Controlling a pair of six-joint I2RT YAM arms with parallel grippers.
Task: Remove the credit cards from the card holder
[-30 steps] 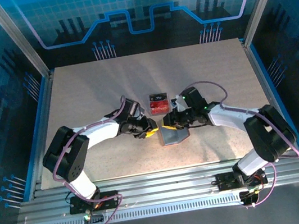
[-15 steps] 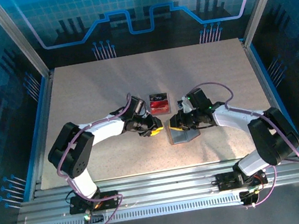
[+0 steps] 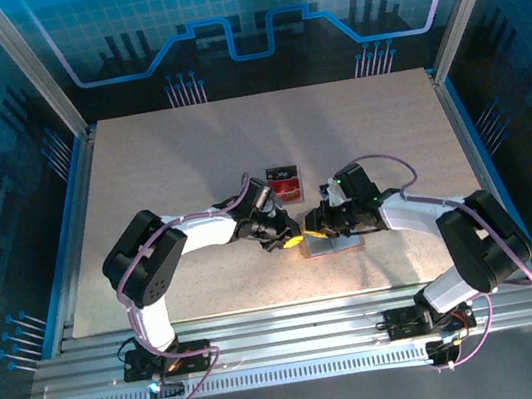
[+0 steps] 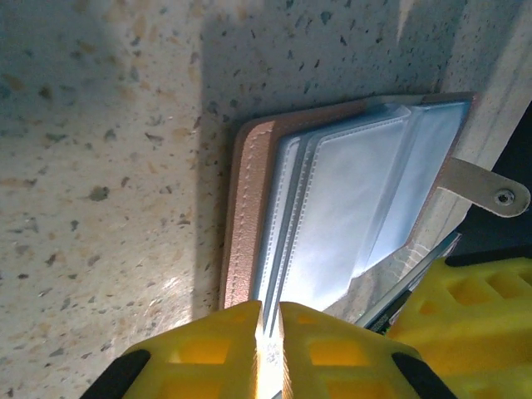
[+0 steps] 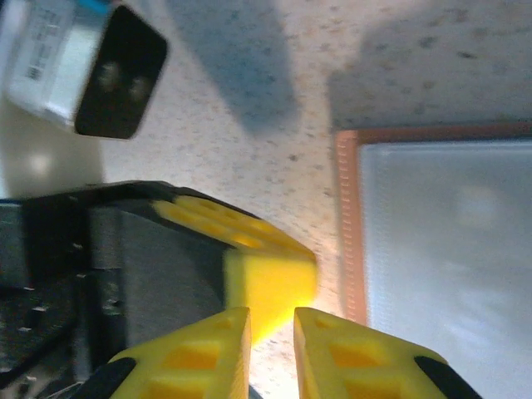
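Left wrist view: the card holder [image 4: 349, 208] lies open just ahead of the left gripper [image 4: 268, 332], its long axis running away from the fingers, which are nearly together on its near edge. The right gripper [image 5: 270, 341], slightly apart, holds nothing beside it. Red credit cards [image 3: 285, 187] lie just beyond. A second ago the holder stood tented; now it lies flatter.

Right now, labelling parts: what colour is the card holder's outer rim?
Tan-brown, stitched; card holder, clearest in left wrist view.

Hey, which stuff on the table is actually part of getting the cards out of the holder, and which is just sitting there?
Part of the job:
- card holder, lying open
- red cards stacked behind it
- left claw
- right claw

Just lying about:
- nothing loose that I can make out; the speckled table only carries the job's things
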